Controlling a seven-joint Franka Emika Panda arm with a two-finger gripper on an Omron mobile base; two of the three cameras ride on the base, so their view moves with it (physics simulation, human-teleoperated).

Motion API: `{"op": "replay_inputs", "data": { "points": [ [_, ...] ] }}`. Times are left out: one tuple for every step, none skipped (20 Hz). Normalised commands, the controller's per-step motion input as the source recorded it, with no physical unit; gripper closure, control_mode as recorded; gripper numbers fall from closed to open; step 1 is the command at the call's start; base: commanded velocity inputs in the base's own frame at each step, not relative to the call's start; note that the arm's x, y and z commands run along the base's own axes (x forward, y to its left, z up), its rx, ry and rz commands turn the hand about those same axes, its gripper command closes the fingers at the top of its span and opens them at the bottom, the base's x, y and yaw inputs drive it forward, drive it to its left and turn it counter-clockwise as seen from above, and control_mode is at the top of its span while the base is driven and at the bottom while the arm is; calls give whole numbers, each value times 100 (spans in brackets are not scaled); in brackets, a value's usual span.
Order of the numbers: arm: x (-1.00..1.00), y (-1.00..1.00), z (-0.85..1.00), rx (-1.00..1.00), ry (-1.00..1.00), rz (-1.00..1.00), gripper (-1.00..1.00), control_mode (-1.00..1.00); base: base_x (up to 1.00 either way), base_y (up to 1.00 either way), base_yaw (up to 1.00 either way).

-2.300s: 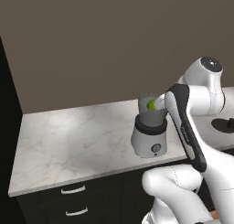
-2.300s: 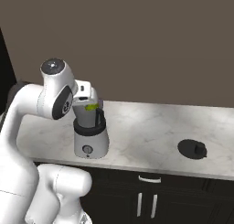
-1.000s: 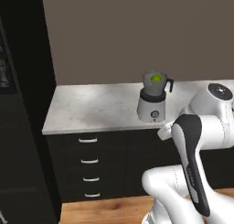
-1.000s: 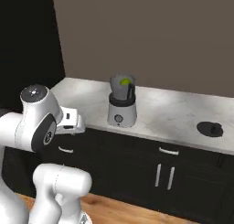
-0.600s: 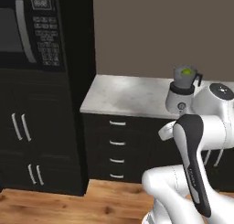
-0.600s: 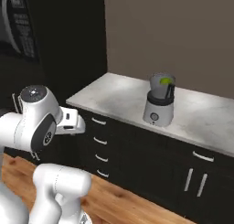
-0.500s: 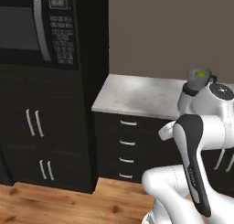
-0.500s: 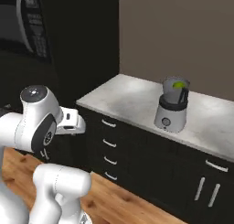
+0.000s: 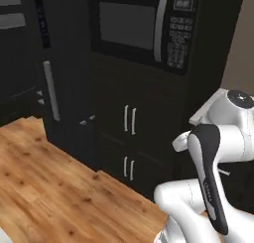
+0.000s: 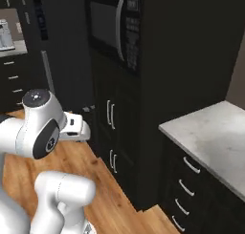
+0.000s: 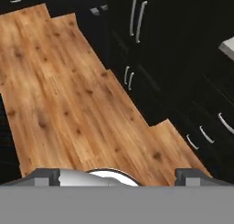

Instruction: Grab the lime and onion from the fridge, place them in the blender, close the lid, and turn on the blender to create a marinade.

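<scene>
Fridge: tall, black-fronted unit standing upright on the wood floor, immediately left of the microwave column in the left base view. A long, thin, light grey vertical handle sits on its front, with a narrow dark vertical strip above that. Pale grey horizontal bands show at its upper left edge, and small grey fittings near the base. Too dark to tell if the door is shut or ajar. In the right base view, the fridge again sits left of the microwave, handle facing the room.
</scene>
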Motion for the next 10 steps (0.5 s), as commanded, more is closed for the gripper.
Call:
{"op": "replay_inputs", "data": {
  "points": [
    [0,0,0,0,0,0,-100,100,0,34,86],
    [0,0,0,0,0,0,-100,100,0,36,85],
    [0,0,0,0,0,0,-100,100,0,36,85],
    [0,0,0,0,0,0,-100,100,0,38,85],
    [0,0,0,0,0,0,-100,100,0,37,85],
    [0,0,0,0,0,0,-100,100,0,39,84],
    [0,0,0,0,0,0,-100,100,0,41,82],
    [0,0,0,0,0,0,-100,100,0,41,81],
    [0,0,0,0,0,0,-100,100,0,38,82],
    [0,0,0,0,0,0,-100,100,0,36,80]
  ]
}}
